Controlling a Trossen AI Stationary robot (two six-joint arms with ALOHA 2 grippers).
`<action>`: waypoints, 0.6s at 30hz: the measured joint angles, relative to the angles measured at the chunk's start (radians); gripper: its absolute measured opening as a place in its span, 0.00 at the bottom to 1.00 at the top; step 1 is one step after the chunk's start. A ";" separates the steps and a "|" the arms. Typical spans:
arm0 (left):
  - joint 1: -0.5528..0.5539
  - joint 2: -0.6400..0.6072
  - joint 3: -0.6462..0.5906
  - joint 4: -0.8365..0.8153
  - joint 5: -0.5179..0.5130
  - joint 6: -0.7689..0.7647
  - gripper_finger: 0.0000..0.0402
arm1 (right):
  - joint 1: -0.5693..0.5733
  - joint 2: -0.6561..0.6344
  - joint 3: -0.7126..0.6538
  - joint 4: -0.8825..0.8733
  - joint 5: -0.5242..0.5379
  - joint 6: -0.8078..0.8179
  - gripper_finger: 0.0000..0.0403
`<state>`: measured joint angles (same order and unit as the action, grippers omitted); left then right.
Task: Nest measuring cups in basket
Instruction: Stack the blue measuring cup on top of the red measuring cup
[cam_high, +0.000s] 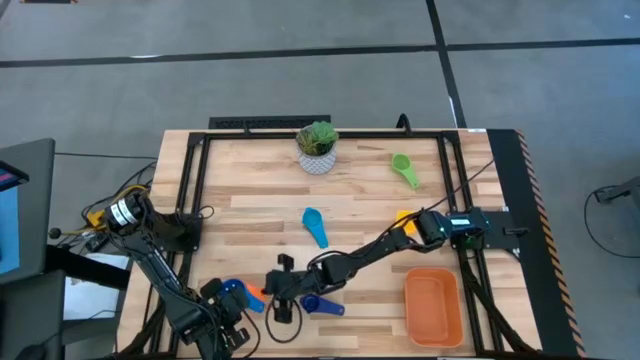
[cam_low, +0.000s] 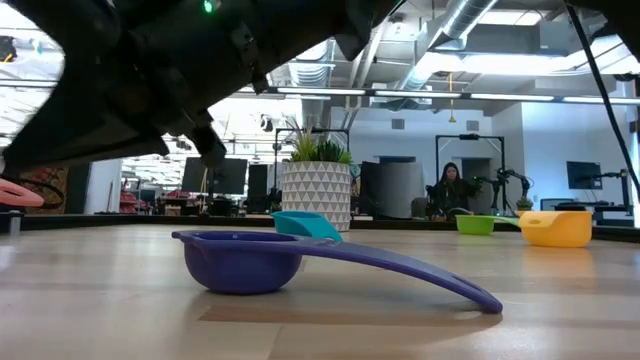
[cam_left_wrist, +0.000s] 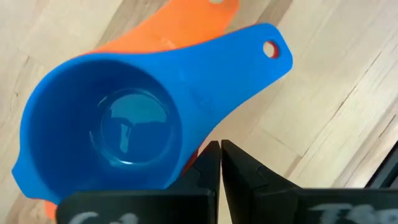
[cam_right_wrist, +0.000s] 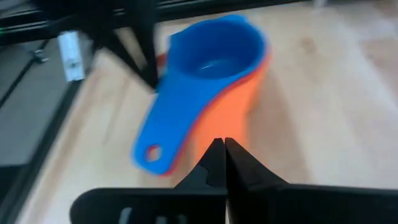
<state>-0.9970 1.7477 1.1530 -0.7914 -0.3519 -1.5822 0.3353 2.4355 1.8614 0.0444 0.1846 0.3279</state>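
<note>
Though nested, blue cup glossy

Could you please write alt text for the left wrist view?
A blue measuring cup sits nested in an orange measuring cup on the wooden table. The left hand, fingers together and holding nothing, points at them.

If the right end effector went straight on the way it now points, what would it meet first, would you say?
Most likely the blue cup nested in the orange cup, which lie directly ahead of the shut right end effector in its wrist view; the depth between them is unclear.
</note>
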 joint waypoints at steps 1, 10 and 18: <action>0.000 0.000 0.000 0.000 0.000 0.000 0.00 | -0.008 0.000 0.000 0.001 0.003 0.000 0.02; 0.028 0.000 0.000 -0.004 -0.026 0.035 0.00 | -0.045 0.024 0.000 0.016 -0.028 0.020 0.01; 0.054 0.000 0.000 -0.006 -0.033 0.078 0.00 | -0.027 0.023 0.000 0.018 -0.084 0.004 0.01</action>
<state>-0.9433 1.7473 1.1530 -0.7974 -0.3850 -1.5037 0.3079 2.4588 1.8614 0.0627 0.1001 0.3320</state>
